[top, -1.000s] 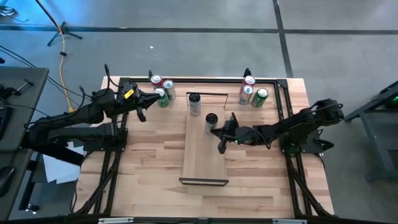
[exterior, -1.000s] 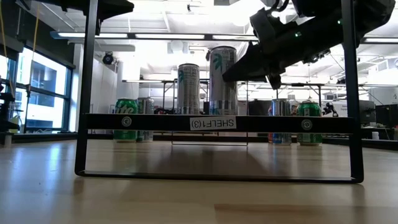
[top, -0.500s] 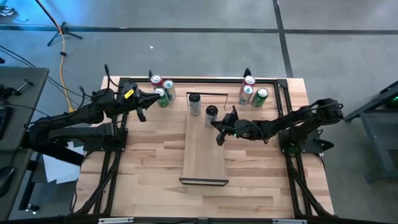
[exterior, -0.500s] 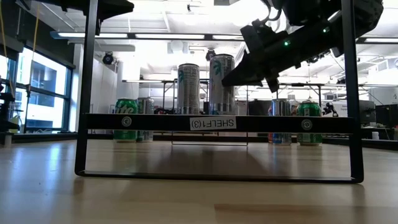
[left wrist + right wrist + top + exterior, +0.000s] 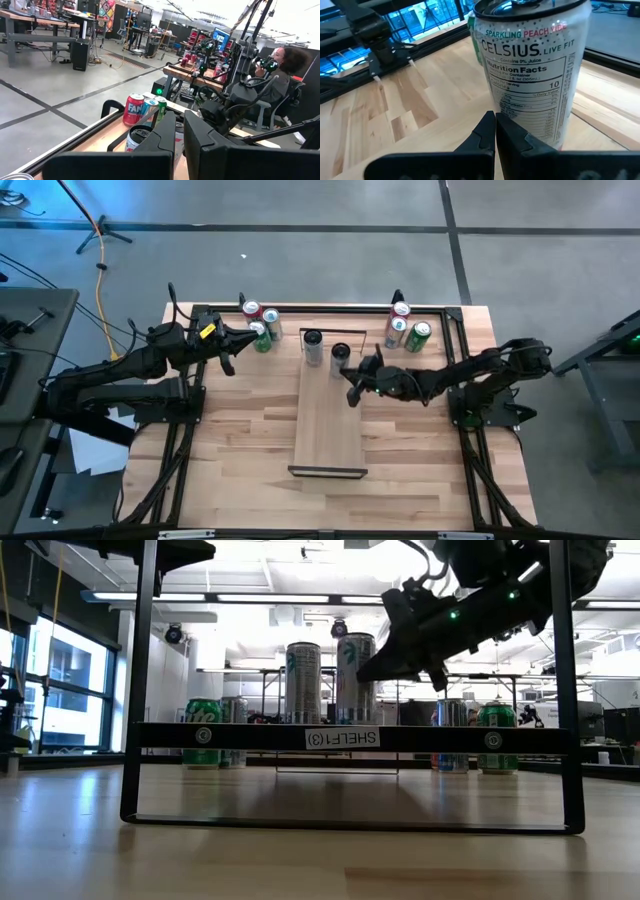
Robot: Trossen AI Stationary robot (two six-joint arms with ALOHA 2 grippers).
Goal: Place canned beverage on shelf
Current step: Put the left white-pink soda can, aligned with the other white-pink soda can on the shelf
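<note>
Silver can (image 5: 339,358) on the shelf (image 5: 328,420) partly hides behind the right end effector (image 5: 351,392), fingers pressed together.

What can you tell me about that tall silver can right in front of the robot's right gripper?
The Celsius can is a slim silver aluminium drink can, labelled sparkling peach, nutrition panel facing the camera. It stands upright and unopened-looking at the shelf's far end, beside a second tall can. The shut right gripper sits against its side.
</note>
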